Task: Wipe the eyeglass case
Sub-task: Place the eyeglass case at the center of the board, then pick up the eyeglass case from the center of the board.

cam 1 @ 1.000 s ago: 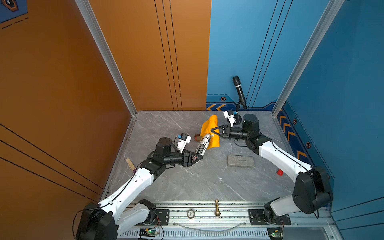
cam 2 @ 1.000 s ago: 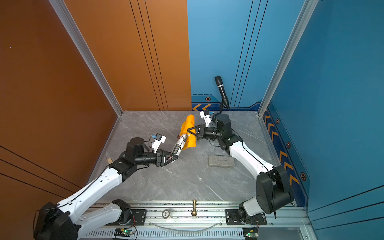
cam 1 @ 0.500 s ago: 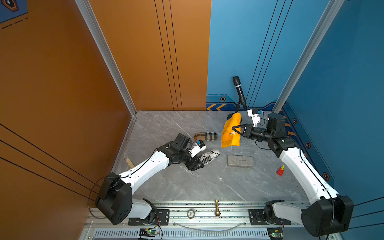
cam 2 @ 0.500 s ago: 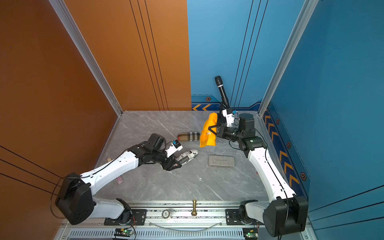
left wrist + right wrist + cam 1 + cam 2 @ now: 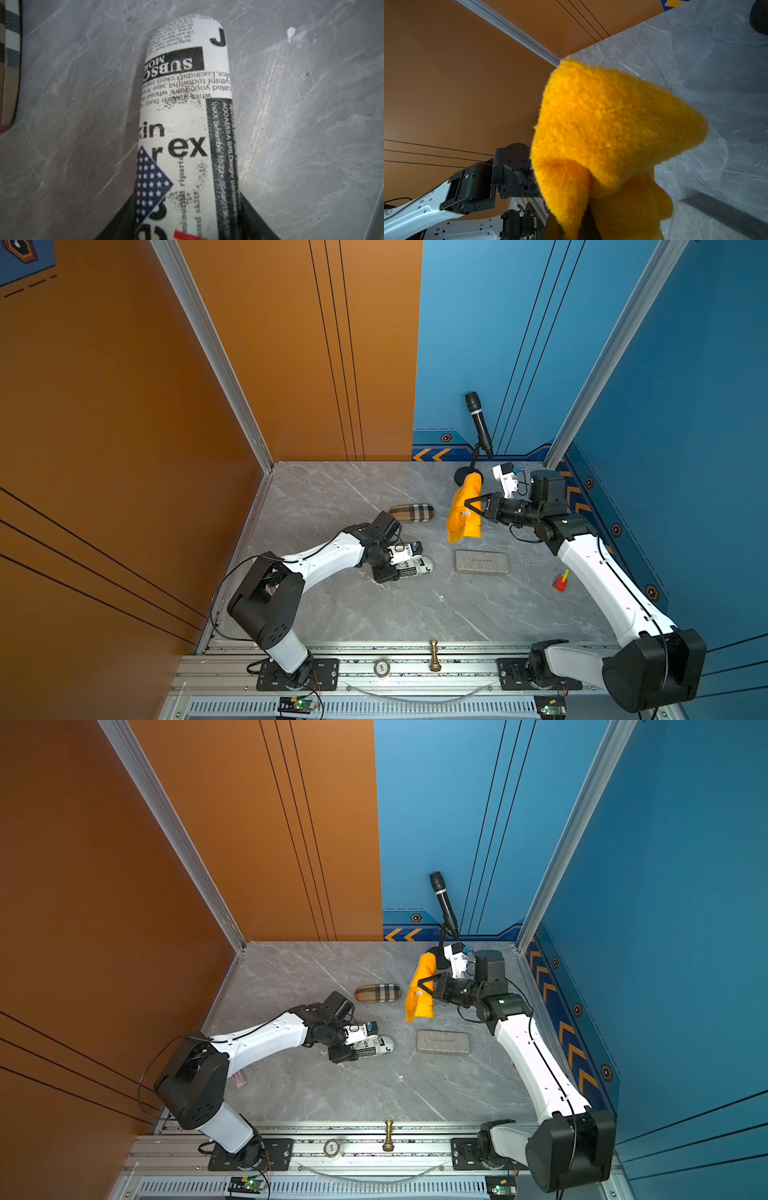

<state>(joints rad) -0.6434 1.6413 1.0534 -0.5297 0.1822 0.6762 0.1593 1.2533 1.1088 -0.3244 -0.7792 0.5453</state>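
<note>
The left hand [image 5: 395, 569] grasped the newsprint eyeglass case [image 5: 417, 566], which lay on the surface [image 5: 374, 614] with one end hidden beneath the hand. Around 1 o'clock from it, the right hand [image 5: 468, 507] was clenched on an orange cloth [image 5: 463, 526], whose folds hid its fingertips in the wrist view.

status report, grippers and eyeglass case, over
Left gripper shut on newsprint eyeglass case. Right gripper shut on orange cloth, held clear of it. Plaid case and grey case nearby, not between.
</note>
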